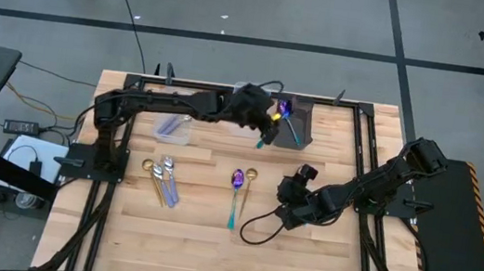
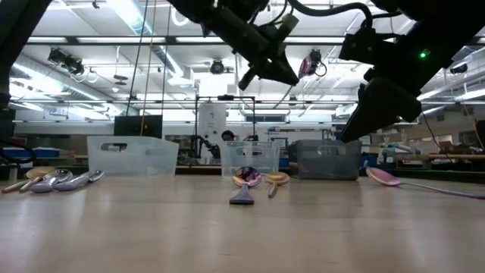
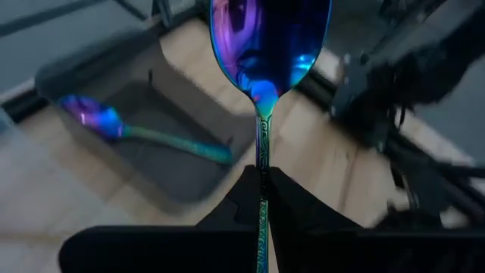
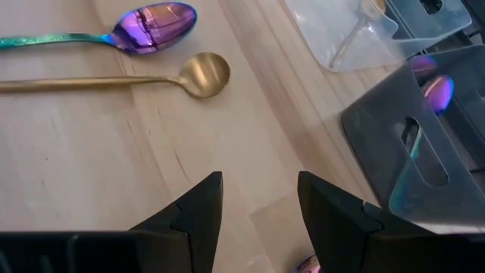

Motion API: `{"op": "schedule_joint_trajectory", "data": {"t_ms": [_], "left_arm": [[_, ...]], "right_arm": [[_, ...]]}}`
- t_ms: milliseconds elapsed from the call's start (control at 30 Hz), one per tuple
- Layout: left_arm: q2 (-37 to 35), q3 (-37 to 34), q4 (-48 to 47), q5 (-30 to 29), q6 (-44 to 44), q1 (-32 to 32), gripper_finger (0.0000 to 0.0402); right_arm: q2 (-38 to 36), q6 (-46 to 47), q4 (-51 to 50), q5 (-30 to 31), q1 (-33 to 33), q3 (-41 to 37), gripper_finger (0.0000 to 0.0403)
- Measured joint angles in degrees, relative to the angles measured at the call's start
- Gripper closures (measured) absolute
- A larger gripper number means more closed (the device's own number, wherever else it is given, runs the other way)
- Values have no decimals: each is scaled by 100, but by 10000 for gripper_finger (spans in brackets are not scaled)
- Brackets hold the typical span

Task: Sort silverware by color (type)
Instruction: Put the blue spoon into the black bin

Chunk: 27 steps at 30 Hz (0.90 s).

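Note:
My left gripper [image 3: 261, 199] hovers above the dark bin [image 3: 163, 163] at the table's far side, shut on an iridescent purple-blue spoon [image 3: 269, 38]. Another iridescent spoon [image 3: 144, 130] lies flat inside that bin. My right gripper [image 4: 258, 205] is open, low over the table's right-centre [image 1: 295, 197], touching nothing. An iridescent spoon [image 4: 151, 23] and a gold spoon [image 4: 198, 76] lie side by side on the wood at mid-table [image 1: 240, 184]. A small cluster of silver and gold spoons [image 1: 162, 176] lies on the left. A pinkish spoon [image 2: 383, 176] lies near the right gripper. My left gripper pinches the iridescent spoon's slim handle [image 3: 262, 152] between its two fingers, which lie along the handle. The bowl points away from the gripper and stands over the dark bin's edge. The spoon is lifted clear [image 2: 309, 64], and its teal end [image 1: 262, 140] sticks out behind the fingers.
A clear bin [image 1: 173, 126] sits right of the left arm's base, and a second clear bin [image 4: 356, 30] with a gold spoon inside stands beside the dark bin [image 4: 432, 144]. A black cable loop [image 1: 258, 227] lies near the right gripper. Bare wood spans the table's near half.

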Motion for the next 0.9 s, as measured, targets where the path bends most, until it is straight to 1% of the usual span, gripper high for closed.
{"op": "schedule_joint_trajectory", "data": {"t_ms": [100, 300, 400, 500, 533, 600, 667, 800, 900], "left_arm": [[172, 0, 469, 83, -2, 188, 384], [573, -2, 1382, 112, -129, 565, 384], [860, -2, 2066, 123, -339, 672, 384], [1125, 17, 2703, 147, -523, 726, 384], [1203, 75, 2743, 155, -567, 727, 384], [1397, 295, 2670, 181, -603, 727, 384], [1604, 641, 2352, 345, -525, 688, 384], [1957, 1598, 965, 436, -78, 641, 384], [2150, 2023, 187, 358, -9, 635, 384]], "right_arm": [[0, 169, -224, 2, 0, 0, 220], [0, 1029, -1103, 56, 93, 0, 220], [0, 1535, -1479, 246, 273, 0, 220], [0, 1918, -1642, 518, 481, 0, 220], [0, 2000, -1657, 597, 537, 0, 220], [0, 2185, -1641, 680, 623, 0, 220], [0, 2356, -1633, 672, 690, 0, 220], [-2, 2627, -1617, 542, 796, 0, 220], [-2, 2726, -1616, 498, 860, 0, 220]]}}
